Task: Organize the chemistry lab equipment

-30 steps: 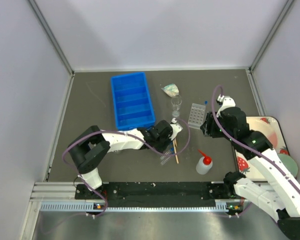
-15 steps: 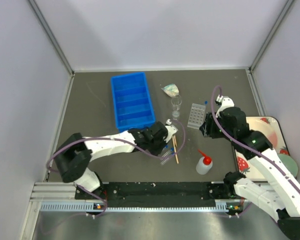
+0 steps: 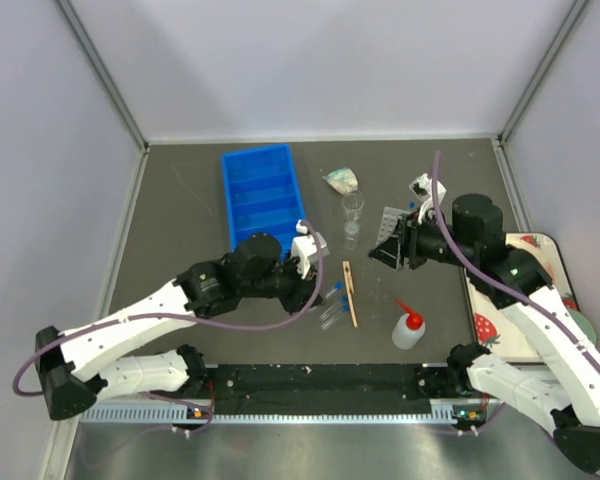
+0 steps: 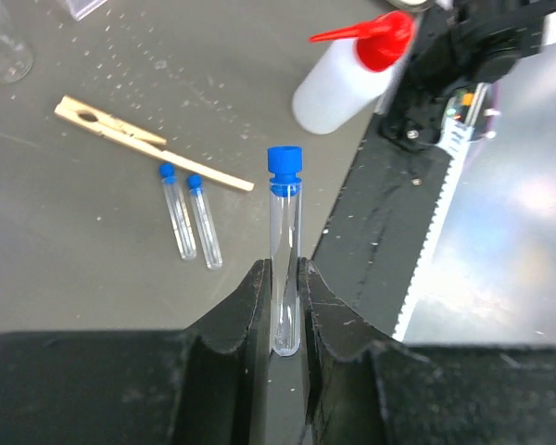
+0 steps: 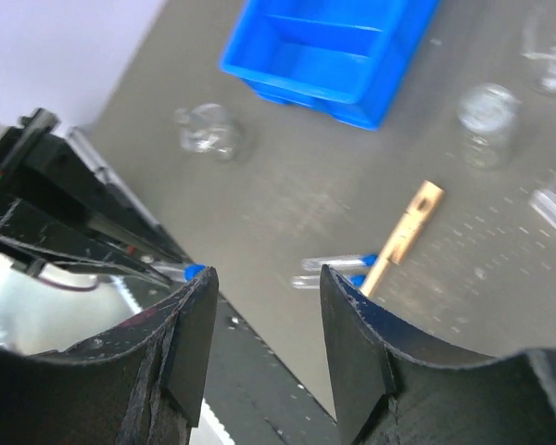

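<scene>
Top external view: blue divided bin (image 3: 265, 200), its compartments showing only blue floor. The strawberry tray (image 3: 530, 245) at the right carries a pale green bowl (image 3: 583, 330). A blue cap shows at the far corner of the clear tube rack (image 3: 388, 228); what else the rack holds cannot be told.

Left wrist view: the left gripper (image 4: 283, 278) is clamped narrowly on one blue-capped tube (image 4: 284, 213). Its long axis runs along the fingers, with the cap out past the tips. Two more tubes (image 4: 193, 221) lie parallel on the table, caps toward the wooden clamp (image 4: 153, 144) and near the squeeze bottle (image 4: 338, 83).

Right wrist view: the right gripper (image 5: 264, 278) has its jaws about half apart, with nothing between them.

One second ago the left gripper was down at the tubes beside the clamp. It has since risen with one tube, and the right arm has turned to face left.
</scene>
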{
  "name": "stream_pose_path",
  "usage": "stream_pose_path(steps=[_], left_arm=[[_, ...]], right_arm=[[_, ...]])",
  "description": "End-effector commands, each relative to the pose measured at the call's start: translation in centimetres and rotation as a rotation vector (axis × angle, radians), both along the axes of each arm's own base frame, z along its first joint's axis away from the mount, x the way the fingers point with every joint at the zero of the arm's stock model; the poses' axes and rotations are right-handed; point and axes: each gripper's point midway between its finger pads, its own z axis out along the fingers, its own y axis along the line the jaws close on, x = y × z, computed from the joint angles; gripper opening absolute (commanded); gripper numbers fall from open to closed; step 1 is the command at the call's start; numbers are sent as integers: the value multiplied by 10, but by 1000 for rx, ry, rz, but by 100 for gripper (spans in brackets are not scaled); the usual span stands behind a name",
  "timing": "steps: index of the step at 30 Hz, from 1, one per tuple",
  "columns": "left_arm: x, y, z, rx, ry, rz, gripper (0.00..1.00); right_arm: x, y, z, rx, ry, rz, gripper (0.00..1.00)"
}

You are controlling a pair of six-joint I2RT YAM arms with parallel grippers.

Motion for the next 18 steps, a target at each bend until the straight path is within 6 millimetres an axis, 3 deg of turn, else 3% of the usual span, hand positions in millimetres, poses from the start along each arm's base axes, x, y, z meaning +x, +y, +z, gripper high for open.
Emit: stream_pose_path(steps=[1, 8, 18], left_arm=[[-21, -1, 43, -159, -7, -70, 0], [-30, 8, 75, -287, -59, -74, 0], [-34, 13, 92, -337, -81, -78, 0]], right_arm=[[-28, 35, 56, 190, -72, 228, 48], [-50, 70, 61, 262, -28, 358, 48], [-73, 114, 58, 252, 0, 478, 48]])
